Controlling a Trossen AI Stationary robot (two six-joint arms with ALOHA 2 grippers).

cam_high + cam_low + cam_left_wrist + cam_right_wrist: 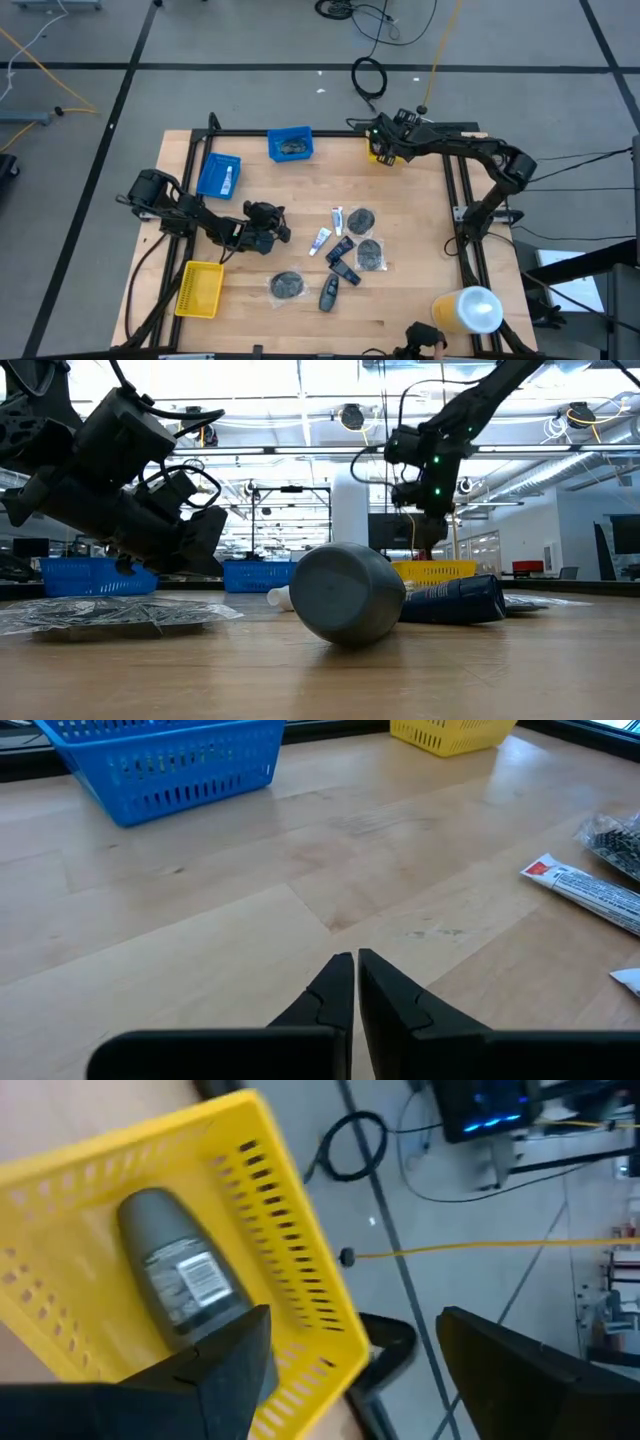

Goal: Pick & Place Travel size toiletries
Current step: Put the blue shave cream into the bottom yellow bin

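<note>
The toiletries lie mid-table in the high view: white tubes [337, 218] [320, 240], round dark pads [361, 218] [287, 285] and dark oblong pieces [343, 250] [329, 295]. My left gripper [280, 228] [355, 965] is shut and hovers just left of them, holding nothing. My right gripper [382, 150] [350, 1325] is open above the yellow bin [290, 1230] at the far right corner. A grey stick [180, 1275] lies on its side in that bin, below the fingers. In the low view a grey stick [350, 595] and a dark bottle [455, 600] lie on the table.
Two blue bins [290, 145] [219, 176] stand at the far left, the nearer one with a white tube inside. Another yellow bin [199, 290] sits near the left front edge. A large yellow-and-white cylinder [470, 308] lies at the right front corner. Black frame rails border the table.
</note>
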